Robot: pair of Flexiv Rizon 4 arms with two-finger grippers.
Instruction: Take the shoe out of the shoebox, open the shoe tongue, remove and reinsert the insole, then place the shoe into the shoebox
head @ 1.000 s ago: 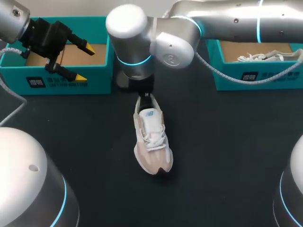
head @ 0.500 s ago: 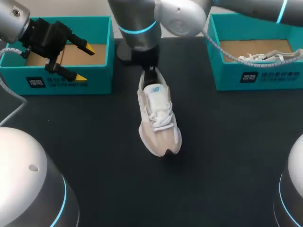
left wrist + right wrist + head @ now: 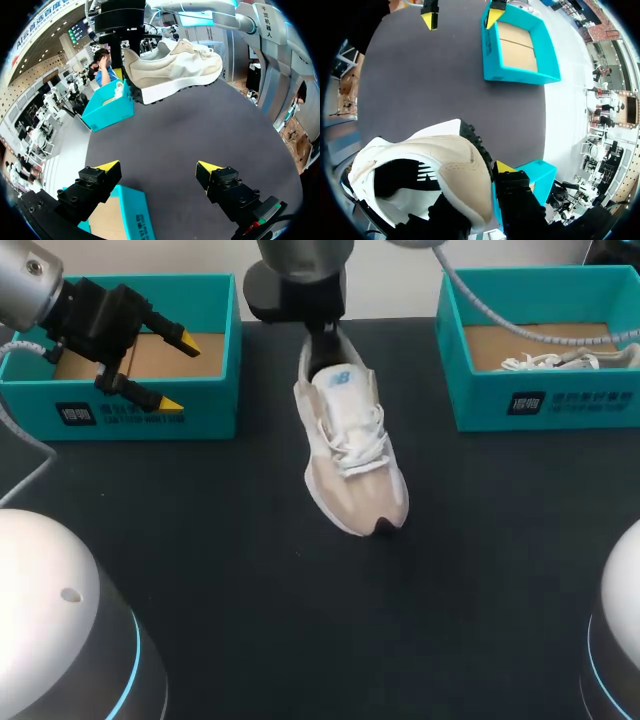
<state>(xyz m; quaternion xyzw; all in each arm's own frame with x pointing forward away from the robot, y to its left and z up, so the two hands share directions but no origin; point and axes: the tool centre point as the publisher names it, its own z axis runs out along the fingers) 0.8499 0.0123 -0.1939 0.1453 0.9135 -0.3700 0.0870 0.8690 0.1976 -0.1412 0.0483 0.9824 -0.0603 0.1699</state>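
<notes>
Head view: R gripper (image 3: 322, 345) clamps shoe (image 3: 350, 440) heel; shoebox (image 3: 205, 405) label (image 3: 75, 414) dark.

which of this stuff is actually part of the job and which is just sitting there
In the job:
shoe, held up off the table
right fingers, shut on its heel
right box, probably where the shoe goes

Just there:
left box, empty
second shoe, lying in the right box
left fingers, open, idle above the left box
</notes>
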